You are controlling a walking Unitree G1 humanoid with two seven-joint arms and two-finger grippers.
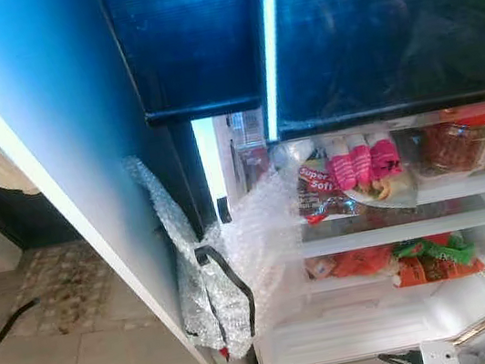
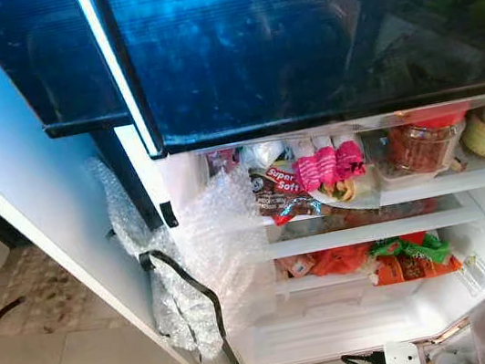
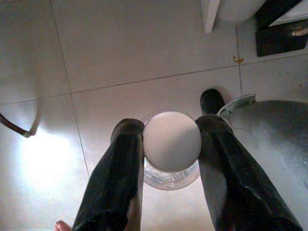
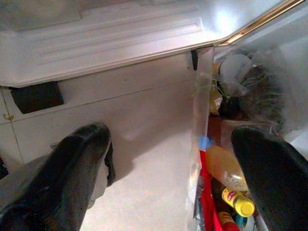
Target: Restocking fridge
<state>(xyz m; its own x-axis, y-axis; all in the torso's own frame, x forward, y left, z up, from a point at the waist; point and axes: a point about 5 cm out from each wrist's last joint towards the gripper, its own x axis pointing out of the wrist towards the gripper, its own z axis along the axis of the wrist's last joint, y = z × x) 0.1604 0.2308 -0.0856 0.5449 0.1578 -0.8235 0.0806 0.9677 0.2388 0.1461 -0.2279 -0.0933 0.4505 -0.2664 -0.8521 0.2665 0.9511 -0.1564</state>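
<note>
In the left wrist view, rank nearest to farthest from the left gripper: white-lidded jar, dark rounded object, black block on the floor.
1. White-lidded jar: held in the left gripper.
2. Dark rounded object: just beyond one finger.
3. Black block: farthest, across the floor tiles.

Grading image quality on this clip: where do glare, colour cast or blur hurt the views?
Eye views: strong blue cast on the freezer door, a bright white strip blown out along its edge, and shelf items like the red-lidded jar look soft. Left wrist view: a glare patch on the floor tiles; the white-capped jar held in the left gripper is sharp. Right wrist view: the right gripper fingers are dark and blurred.
</note>
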